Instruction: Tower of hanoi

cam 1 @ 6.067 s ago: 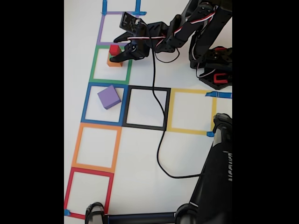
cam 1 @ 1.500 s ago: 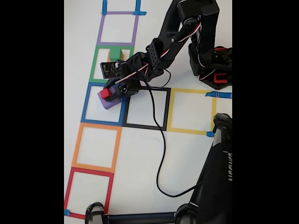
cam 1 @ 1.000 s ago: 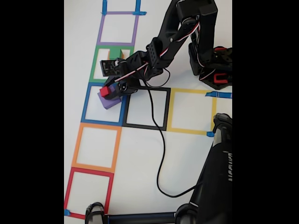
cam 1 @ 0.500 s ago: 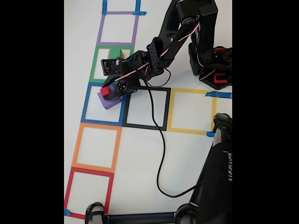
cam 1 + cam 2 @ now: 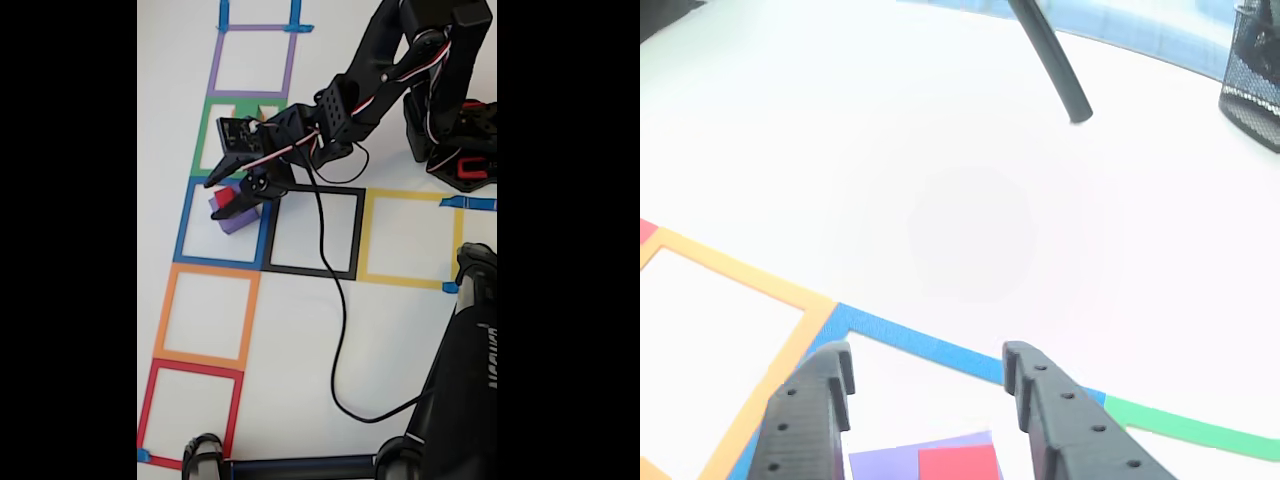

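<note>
I am seeing my fingers (image 5: 928, 375) spread open, gripping nothing, with the red block (image 5: 958, 464) sitting between them on the purple block (image 5: 885, 465). I am judging the game past halfway: most moves are done.

fixed view: high above table (image 5: 300, 330), looking down, far.
other view: low, close behind gripper (image 5: 925, 365), facing outward.
shared: blue tape square (image 5: 184, 225), purple block (image 5: 235, 220).

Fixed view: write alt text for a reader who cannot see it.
A black robot arm's open gripper hovers over a red block sitting on a purple block inside a blue tape square, among other coloured tape squares on a white table.
</note>
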Controlling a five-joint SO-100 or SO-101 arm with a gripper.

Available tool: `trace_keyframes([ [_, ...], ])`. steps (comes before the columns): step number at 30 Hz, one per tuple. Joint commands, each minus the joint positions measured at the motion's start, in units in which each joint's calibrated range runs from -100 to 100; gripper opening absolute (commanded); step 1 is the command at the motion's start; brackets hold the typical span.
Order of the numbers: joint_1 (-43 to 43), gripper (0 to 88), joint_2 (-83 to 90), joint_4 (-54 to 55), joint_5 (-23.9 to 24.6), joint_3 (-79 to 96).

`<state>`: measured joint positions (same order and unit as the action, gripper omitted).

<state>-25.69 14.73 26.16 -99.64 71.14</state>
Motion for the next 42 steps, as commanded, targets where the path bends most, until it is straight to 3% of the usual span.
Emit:
trace_keyframes([
  [1, 0.18, 12.1, 10.42, -7.62, -0.36, -1.50],
  [7, 3.35, 3.8, 27.38, -39.44, -0.36, -10.86],
  [18, 14.76, 0.2, 39.24, -88.75, -0.36, -40.32],
  [25, 21.56, 0.2, 38.52, -106.48, -0.36, -61.23],
  [33, 30.48, 0.2, 38.36, -118.39, -0.36, -74.41],
  [42, 38.25, 7.4, 43.93, -117.58, -0.36, -65.59],
])
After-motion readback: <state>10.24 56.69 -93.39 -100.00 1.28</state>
